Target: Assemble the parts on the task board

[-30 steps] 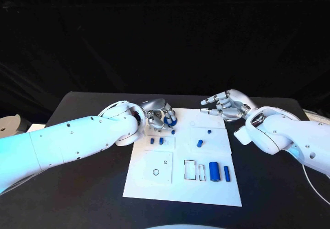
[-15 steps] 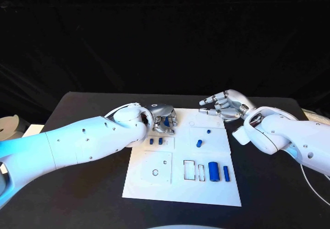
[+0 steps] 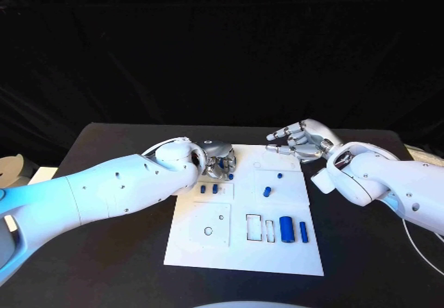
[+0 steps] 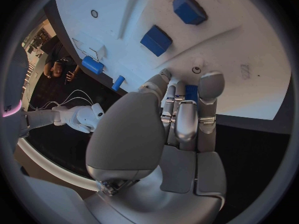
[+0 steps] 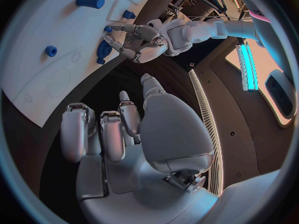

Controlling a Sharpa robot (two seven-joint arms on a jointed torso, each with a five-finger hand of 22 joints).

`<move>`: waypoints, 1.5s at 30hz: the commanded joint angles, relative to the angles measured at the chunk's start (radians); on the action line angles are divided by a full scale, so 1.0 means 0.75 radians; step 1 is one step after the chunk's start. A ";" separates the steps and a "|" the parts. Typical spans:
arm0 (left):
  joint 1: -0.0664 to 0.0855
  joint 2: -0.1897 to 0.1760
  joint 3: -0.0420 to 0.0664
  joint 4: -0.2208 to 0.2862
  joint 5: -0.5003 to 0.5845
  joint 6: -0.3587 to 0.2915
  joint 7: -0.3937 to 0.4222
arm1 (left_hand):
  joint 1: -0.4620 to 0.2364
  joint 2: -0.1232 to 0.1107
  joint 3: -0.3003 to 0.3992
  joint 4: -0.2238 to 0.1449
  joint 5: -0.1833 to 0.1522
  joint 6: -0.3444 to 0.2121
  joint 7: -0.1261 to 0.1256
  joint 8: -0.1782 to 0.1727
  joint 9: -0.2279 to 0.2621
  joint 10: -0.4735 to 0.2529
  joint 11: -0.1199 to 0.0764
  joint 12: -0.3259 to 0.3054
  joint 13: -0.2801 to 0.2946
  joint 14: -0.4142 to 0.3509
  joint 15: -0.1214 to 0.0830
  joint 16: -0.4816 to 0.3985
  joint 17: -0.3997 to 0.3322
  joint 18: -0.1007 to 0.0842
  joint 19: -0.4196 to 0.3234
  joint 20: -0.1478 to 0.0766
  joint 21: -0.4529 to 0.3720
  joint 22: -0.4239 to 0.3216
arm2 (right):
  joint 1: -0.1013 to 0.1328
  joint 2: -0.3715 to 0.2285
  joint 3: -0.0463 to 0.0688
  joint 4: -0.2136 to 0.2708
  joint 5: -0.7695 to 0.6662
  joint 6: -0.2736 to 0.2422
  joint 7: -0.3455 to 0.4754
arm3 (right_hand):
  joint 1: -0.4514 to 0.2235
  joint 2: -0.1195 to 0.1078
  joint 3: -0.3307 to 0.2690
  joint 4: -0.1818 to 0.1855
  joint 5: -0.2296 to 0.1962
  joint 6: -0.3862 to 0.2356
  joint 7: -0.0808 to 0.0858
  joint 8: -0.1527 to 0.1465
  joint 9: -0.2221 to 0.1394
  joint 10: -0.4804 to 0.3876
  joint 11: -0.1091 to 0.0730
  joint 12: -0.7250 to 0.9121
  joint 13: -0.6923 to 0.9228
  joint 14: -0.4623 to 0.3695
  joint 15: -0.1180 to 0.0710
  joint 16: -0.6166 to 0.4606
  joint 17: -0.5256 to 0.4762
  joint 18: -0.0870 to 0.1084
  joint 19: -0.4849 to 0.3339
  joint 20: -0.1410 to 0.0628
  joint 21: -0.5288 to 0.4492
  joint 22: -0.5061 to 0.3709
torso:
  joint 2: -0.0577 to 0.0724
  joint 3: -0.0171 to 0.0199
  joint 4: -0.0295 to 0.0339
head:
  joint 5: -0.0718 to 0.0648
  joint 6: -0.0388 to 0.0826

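We see the task board (image 3: 245, 250) lying in the middle of the black table (image 3: 102, 244), with blue parts on it: two small blocks (image 3: 208, 189) side by side, a short peg (image 3: 267, 191), and a thick cylinder (image 3: 287, 229) just beside a thin rod (image 3: 303, 233) near the front. Our left hand (image 3: 217, 159) sits at the board's far left corner, fingers curled round a blue part (image 4: 191, 92). Our right hand (image 3: 301, 142) hovers off the board's far right corner, fingers apart, holding nothing.
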 commanded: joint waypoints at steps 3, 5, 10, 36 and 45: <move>0.000 0.013 0.000 -0.015 -0.008 0.033 0.033 | 0.002 0.012 0.035 -0.006 -0.002 0.027 -0.003 -0.016 -0.009 0.029 -0.002 -0.017 -0.017 0.046 -0.015 0.005 -0.003 -0.016 0.021 -0.004 0.012 0.008 | -0.001 0.002 0.000 0.003 -0.017 0.011 0.010 | -0.006 0.012 -0.002 0.004 0.008 0.007 -0.002 0.000 0.002 0.001 -0.005 -0.005 0.002 0.106 -0.004 -0.007 0.205 0.014 -0.007 -0.006 -0.005 -0.001 | -0.001 0.0002 0.0010 | -0.001 -0.002; 0.000 0.015 0.000 -0.016 -0.005 0.028 0.039 | 0.002 0.009 0.043 -0.009 -0.002 0.032 -0.004 -0.019 -0.012 0.035 -0.003 -0.021 -0.021 0.046 -0.015 0.006 -0.006 -0.017 0.022 -0.005 0.018 0.014 | -0.001 0.001 0.000 0.003 -0.017 0.011 0.010 | -0.006 0.012 -0.002 0.004 0.008 0.007 -0.002 0.000 0.002 0.001 -0.005 -0.005 0.002 0.106 -0.004 -0.007 0.205 0.014 -0.007 -0.006 -0.005 -0.001 | -0.002 0.0000 0.0009 | 0.000 -0.003; 0.000 0.023 0.000 -0.017 0.000 0.039 0.041 | -0.001 0.005 0.068 -0.017 -0.002 0.048 -0.006 -0.026 -0.019 0.056 -0.006 -0.031 -0.032 0.046 -0.017 0.008 -0.015 -0.021 0.028 -0.008 0.038 0.033 | -0.001 0.000 0.000 0.003 -0.017 0.010 0.009 | -0.006 0.012 -0.002 0.004 0.008 0.007 -0.002 0.000 0.002 0.001 -0.005 -0.005 0.002 0.106 -0.004 -0.007 0.205 0.014 -0.007 -0.006 -0.005 -0.001 | -0.001 0.0004 0.0004 | 0.003 -0.002; 0.000 0.036 -0.001 -0.011 0.031 0.085 0.014 | -0.046 -0.037 0.145 -0.045 -0.003 0.012 0.004 -0.104 -0.060 0.042 0.007 -0.102 -0.070 0.040 -0.008 0.015 -0.053 -0.022 0.030 -0.005 0.036 0.038 | -0.001 -0.003 0.000 0.008 -0.018 -0.005 0.015 | -0.004 0.013 -0.002 0.003 0.009 0.007 -0.002 0.000 0.002 0.001 -0.005 -0.005 0.002 0.106 -0.005 -0.007 0.205 0.014 -0.007 -0.006 -0.005 -0.001 | -0.001 0.0006 0.0000 | 0.002 -0.001; 0.000 0.040 -0.001 -0.013 0.027 0.113 -0.026 | -0.041 -0.014 0.193 -0.064 -0.002 0.053 0.001 -0.101 -0.061 0.084 0.000 -0.096 -0.065 0.039 -0.013 0.025 -0.058 -0.023 0.032 -0.006 0.046 0.050 | -0.001 -0.003 0.000 0.008 -0.018 -0.004 0.014 | -0.004 0.013 -0.002 0.003 0.009 0.007 -0.002 0.000 0.002 0.001 -0.005 -0.005 0.002 0.106 -0.005 -0.007 0.205 0.014 -0.007 -0.006 -0.005 -0.001 | -0.001 0.0000 -0.0009 | 0.001 -0.004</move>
